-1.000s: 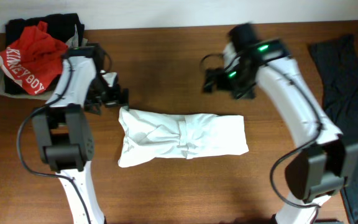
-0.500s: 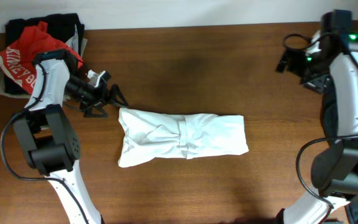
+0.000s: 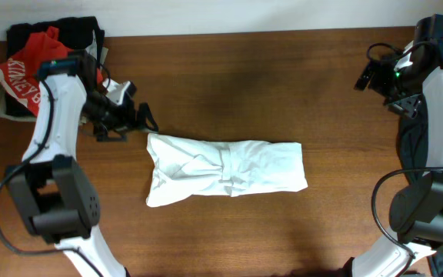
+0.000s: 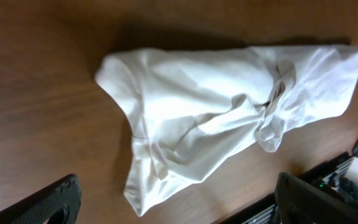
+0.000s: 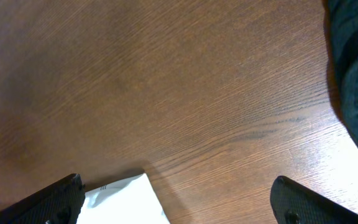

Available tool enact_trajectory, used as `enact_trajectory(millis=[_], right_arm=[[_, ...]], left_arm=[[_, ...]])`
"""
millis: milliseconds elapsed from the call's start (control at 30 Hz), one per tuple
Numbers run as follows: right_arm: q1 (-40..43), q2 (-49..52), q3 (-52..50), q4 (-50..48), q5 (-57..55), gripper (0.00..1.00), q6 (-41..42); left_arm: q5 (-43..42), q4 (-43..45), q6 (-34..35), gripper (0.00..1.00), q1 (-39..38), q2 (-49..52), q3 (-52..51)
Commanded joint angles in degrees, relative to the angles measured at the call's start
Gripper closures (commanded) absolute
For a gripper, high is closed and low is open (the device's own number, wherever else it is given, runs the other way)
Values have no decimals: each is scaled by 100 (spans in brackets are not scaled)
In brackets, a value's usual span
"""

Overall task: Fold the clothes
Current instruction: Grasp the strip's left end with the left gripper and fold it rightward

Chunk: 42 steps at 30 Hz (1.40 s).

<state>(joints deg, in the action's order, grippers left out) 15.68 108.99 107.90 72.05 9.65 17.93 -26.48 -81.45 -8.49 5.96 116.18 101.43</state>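
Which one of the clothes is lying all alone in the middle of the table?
The white garment, folded into a long bundle. The red shirt sits on a dark pile in one corner; the dark garment lies at the opposite side.

**White bundle lies alone between two open grippers**

A white garment sits mid-table, folded into a long, rumpled bundle with a knot of creases near its middle. The left gripper hangs just beyond the bundle's upper left corner, jaws spread and holding nothing, clear of the cloth. Behind that arm, in the far left corner, a red shirt with white lettering tops a heap of dark clothing. The right gripper is well away over bare wooden table, also empty. A dark garment lies along the right edge, partly hidden by that arm.
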Motion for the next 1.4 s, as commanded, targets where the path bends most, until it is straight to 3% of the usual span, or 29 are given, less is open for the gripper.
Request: enact_trajectory(millis=[0,67,233,800,833,1000,1133,1367], right_arm=[[11,-79,66,17,-92,1,-13],[11,-79,66,17,-94,1,-13],[11,-79,66,17,-94,1,-13],[11,-79,66,17,-92,1,-13],[11,-79,66,17,-92,1,-13],[11,-79,66,17,-94,1,-13],[11,-79,66,17,-92,1,-13],[11,-79,66,17,-92,1,-13]], left_arm=[[-63,610,332,1,-203,-553,-1338],[-328,1189,332,1,-210,-693,-2129],[-420,2100,334,1,-205,-693,-3005],[-605,3158,811,1,-629,-693,-3773],[-684,3204,811,5,-691,-691,-3775],[-717,3416,920,66,-896,-693,-3773],[-503,3434,1088,99,-835,-693,-3740],[789,2704,1331,100,-339,-693,-3091]])
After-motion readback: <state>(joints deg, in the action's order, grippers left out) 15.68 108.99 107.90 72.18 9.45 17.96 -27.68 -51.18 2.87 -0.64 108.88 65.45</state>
